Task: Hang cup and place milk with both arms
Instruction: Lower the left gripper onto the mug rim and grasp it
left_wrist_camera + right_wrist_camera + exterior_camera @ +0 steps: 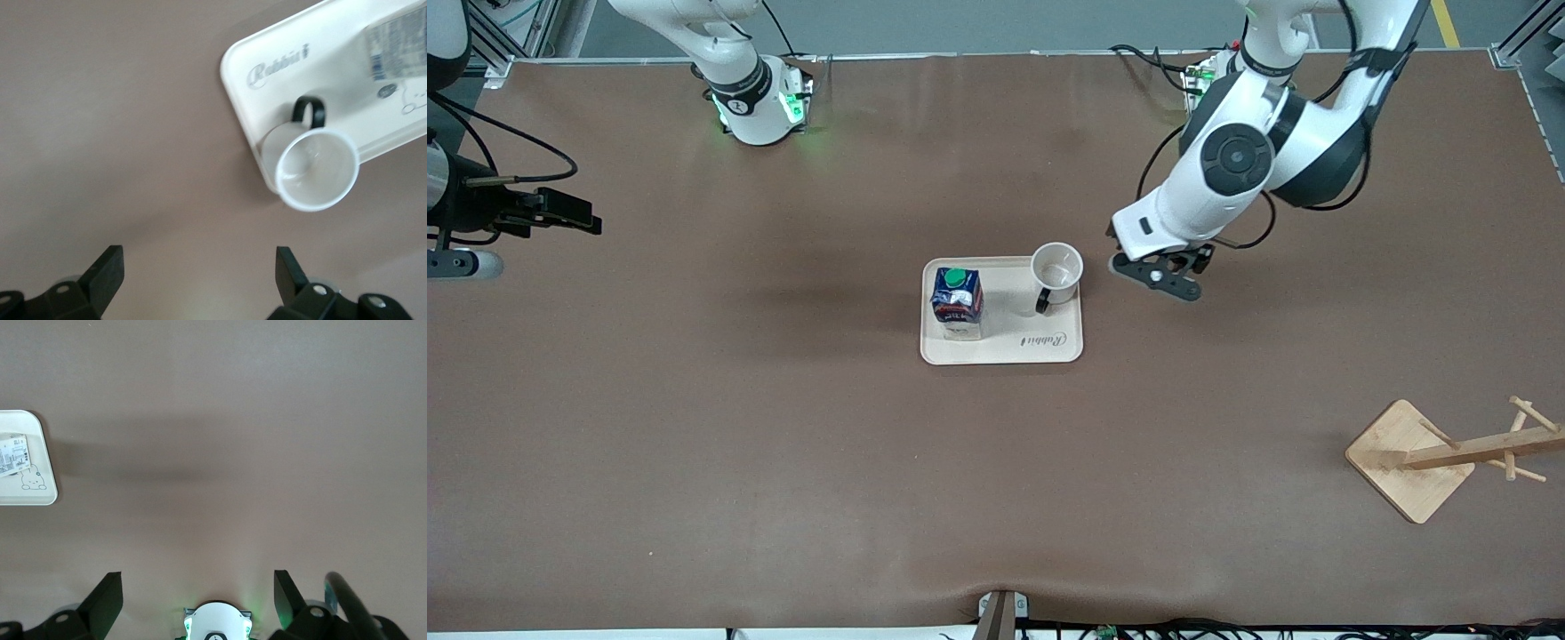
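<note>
Cream tray (1005, 348) sits mid-table. On it, the milk (957, 302) stands upright toward the right arm's end; the cup (1057, 274) stands upright at the tray corner toward the left arm's end, handle facing the front camera. Its smiley face is not visible. Left gripper (1163, 273) hovers just beside the cup, fingers apart, empty. Right gripper (560, 212) waits over the table's edge at the right arm's end, fingers apart, arm partly cut off. Wooden rack (1449, 458) stands near the front corner at the left arm's end.

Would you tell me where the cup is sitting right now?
The cup stands upright on the tray, at its corner toward the left arm's end, beside the milk; the open left gripper hovers just off that corner.
</note>
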{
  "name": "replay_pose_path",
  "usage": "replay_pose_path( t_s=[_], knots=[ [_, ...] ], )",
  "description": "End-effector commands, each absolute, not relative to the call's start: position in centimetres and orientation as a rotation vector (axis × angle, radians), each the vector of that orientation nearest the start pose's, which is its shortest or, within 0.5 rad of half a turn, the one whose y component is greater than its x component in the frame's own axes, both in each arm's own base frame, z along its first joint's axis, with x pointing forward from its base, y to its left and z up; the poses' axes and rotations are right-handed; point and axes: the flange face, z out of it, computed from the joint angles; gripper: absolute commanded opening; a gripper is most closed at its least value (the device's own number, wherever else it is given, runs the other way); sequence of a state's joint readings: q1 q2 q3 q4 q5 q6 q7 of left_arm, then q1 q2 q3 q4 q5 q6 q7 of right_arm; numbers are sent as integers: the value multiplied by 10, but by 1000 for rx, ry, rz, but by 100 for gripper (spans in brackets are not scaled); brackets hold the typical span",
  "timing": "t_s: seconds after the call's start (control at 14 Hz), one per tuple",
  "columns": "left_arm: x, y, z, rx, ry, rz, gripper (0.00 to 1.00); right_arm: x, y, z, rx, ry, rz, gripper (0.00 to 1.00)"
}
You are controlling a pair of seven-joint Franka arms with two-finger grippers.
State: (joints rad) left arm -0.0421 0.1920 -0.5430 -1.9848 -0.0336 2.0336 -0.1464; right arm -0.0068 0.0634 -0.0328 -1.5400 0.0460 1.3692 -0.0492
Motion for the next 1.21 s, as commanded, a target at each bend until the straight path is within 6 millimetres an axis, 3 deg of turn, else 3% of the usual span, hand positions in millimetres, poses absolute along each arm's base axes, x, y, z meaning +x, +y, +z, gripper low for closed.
replay_pose_path(
  t_s=[0.0,0.29,0.43,0.71,1.0,1.14],
  knots=[
    [477,-338,352,-3169,624,240,100,549,-19,589,-3046,-22,356,100],
    [470,-358,311,-3136,643,263,99,548,-16,591,-3044,-30,358,100],
    [465,-369,295,-3137,669,259,90,550,-20,588,-3035,-17,363,100],
    [463,-382,256,-3143,615,232,82,549,-19,588,-3022,-14,367,100],
    [461,-385,235,-3125,642,243,55,549,-22,589,-3020,-10,366,100],
    [458,-392,230,-3138,615,240,36,550,-24,586,-3017,-3,373,100]
  ],
)
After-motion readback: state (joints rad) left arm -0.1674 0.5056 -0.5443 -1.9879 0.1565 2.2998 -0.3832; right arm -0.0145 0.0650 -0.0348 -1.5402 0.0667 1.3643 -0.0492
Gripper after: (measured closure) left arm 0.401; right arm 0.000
